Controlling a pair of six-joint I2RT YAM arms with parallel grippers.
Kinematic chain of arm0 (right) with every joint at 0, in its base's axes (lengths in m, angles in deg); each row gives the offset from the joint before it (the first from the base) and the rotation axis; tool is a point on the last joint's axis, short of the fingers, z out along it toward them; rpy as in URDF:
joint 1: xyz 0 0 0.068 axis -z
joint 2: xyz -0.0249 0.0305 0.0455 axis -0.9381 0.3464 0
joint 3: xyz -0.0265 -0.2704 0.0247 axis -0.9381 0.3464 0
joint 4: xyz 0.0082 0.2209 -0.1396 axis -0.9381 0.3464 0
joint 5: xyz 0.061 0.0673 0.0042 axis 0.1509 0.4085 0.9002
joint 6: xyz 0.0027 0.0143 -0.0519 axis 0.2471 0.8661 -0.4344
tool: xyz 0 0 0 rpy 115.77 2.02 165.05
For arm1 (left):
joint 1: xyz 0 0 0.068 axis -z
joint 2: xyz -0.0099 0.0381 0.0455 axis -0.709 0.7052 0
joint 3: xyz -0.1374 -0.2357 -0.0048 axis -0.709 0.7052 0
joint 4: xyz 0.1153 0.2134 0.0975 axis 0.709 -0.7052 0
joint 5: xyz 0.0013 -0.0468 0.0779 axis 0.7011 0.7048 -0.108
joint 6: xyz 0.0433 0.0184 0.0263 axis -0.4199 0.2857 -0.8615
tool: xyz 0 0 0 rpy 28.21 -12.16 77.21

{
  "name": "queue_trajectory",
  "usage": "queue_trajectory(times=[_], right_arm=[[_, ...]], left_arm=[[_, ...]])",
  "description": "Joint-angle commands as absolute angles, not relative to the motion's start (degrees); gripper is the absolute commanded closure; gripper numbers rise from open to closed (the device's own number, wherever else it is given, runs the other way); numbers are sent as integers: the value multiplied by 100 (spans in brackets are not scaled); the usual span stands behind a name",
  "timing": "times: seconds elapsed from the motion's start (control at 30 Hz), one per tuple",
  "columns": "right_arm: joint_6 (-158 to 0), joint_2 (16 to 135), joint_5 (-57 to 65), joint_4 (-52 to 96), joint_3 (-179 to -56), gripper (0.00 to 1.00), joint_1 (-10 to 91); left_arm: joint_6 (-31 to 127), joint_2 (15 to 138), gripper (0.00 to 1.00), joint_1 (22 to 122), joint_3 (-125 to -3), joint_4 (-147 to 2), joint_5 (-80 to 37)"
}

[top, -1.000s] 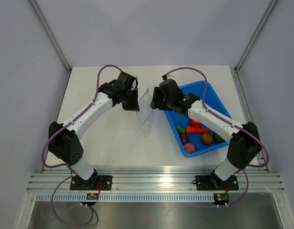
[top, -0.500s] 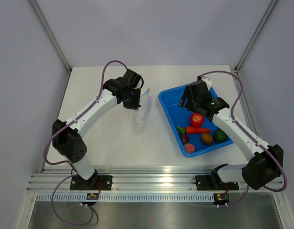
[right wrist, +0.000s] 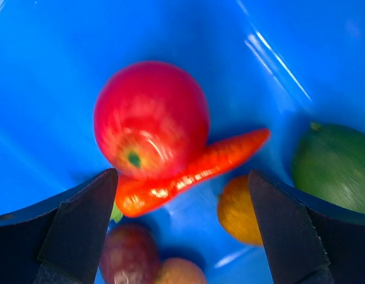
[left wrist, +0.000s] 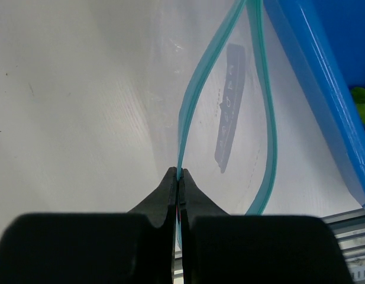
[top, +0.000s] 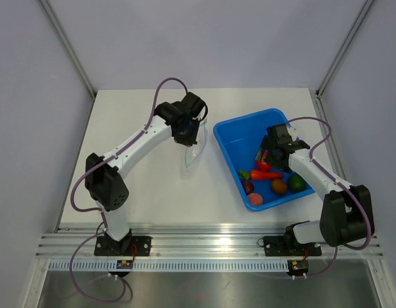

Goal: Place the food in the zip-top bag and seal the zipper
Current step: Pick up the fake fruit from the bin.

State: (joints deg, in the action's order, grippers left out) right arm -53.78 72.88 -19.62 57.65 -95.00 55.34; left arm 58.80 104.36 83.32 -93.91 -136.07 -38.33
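Tomato (right wrist: 149, 118) beneath spread right pincer (right wrist: 182, 177)

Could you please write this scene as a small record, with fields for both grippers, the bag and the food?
left gripper: shut on the zipper edge of the zip-top bag
zip-top bag: mouth open, beside the blue tray
right gripper: open, over the tomato and carrot
food: all lying in the blue tray
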Motion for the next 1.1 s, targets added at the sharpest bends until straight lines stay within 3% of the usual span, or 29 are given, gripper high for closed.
queue_trajectory(times=[0.0,0.5,0.97,1.07], right_arm=[[-5607,7645,-1938,5031,-9658,1,5532],[-5836,8780,-1964,4449,-10264,0,5865],[-5854,9018,-2351,4273,-10441,1,5989],[-5810,8974,-2290,4273,-10362,12,5989]], left_arm=[[5840,10474,100,8391,-9479,-13563,-4005],[5884,10422,100,8461,-9330,-13520,-4005],[5849,10509,100,8488,-9409,-13519,-3944],[5849,10518,100,8497,-9409,-13519,-3935]])
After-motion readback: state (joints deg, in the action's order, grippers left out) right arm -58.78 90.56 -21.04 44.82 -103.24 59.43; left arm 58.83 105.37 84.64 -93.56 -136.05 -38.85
